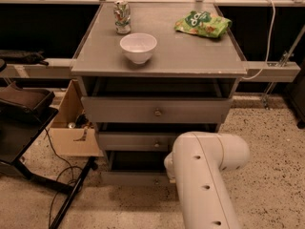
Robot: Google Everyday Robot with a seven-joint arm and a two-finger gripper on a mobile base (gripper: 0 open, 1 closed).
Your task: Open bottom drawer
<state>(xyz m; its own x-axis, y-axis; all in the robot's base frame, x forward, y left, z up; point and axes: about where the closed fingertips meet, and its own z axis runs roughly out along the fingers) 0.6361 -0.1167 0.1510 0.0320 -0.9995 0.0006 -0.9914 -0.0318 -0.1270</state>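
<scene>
Bottom drawer stands partly out with its dark inside showing; gripper hidden behind white arm at its front, grip unreadable.

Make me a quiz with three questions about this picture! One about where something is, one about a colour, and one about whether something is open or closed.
1. Where is the white bowl?
A. on the cabinet top
B. on the floor
C. inside a drawer

2. What colour is the snack bag?
A. red
B. green
C. blue

3. How is the bottom drawer?
A. shut flush
B. pulled out a bit
C. taken out completely

Answers:
1 A: the bowl sits on the grey top, near the can.
2 B: the bag is green.
3 B: its dark inside shows above its front.

The gripper is hidden behind the white arm, down by that drawer.
</scene>
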